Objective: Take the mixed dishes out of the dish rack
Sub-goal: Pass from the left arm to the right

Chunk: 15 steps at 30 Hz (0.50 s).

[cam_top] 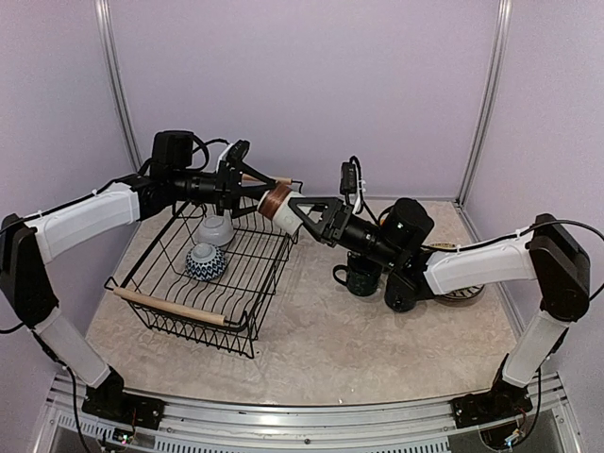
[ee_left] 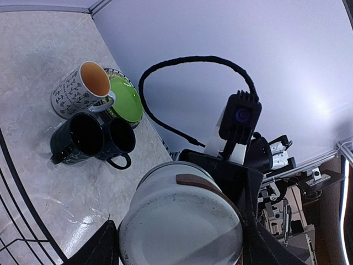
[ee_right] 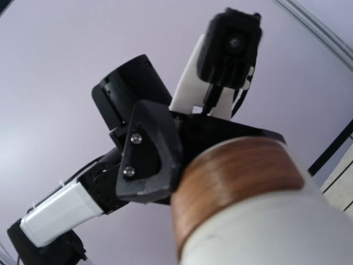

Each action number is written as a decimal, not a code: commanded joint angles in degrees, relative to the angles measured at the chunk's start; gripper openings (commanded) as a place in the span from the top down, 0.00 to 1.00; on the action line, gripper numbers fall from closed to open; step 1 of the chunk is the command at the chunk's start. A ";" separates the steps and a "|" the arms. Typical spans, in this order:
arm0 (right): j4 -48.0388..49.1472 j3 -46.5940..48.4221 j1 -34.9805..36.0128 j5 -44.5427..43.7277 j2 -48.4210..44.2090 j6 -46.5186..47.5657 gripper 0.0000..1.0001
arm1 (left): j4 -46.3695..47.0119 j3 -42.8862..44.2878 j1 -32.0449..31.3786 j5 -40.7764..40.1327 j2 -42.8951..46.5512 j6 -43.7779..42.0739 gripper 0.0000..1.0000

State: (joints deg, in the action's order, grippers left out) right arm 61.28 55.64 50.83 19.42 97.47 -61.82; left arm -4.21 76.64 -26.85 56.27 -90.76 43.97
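Observation:
A small cup, white with a brown band, hangs in the air over the far right corner of the dish rack. My left gripper is shut on one end of it and my right gripper grips the other end. In the left wrist view the cup fills the space between my left fingers. In the right wrist view the cup's brown band shows with the left gripper's finger on it; my right fingers are hidden. A pale bowl and a blue patterned bowl lie in the rack.
On the table right of the rack stand a patterned white mug, a lime green plate and two dark mugs. One dark mug shows below my right arm, and a striped plate sits partly hidden behind it. The rack's wooden handle is at its near end.

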 commanded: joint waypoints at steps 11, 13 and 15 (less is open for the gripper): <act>11.63 -4.24 -0.46 -0.60 0.25 -4.59 0.92 | 2.93 -1.63 -2.38 1.13 0.14 0.17 0.49; 11.45 -4.66 -0.67 -0.53 -0.19 -4.10 0.97 | 1.41 -1.28 -2.33 0.26 0.36 -0.72 0.43; 10.88 -5.48 -0.77 -0.76 -0.82 -3.56 1.00 | -0.30 -0.92 -2.09 -1.15 0.89 -2.11 0.36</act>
State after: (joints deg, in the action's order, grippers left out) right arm 70.41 51.62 50.46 18.96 97.54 -67.42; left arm -0.91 75.81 -28.71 57.84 -90.74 44.36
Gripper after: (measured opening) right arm 0.036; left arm 0.673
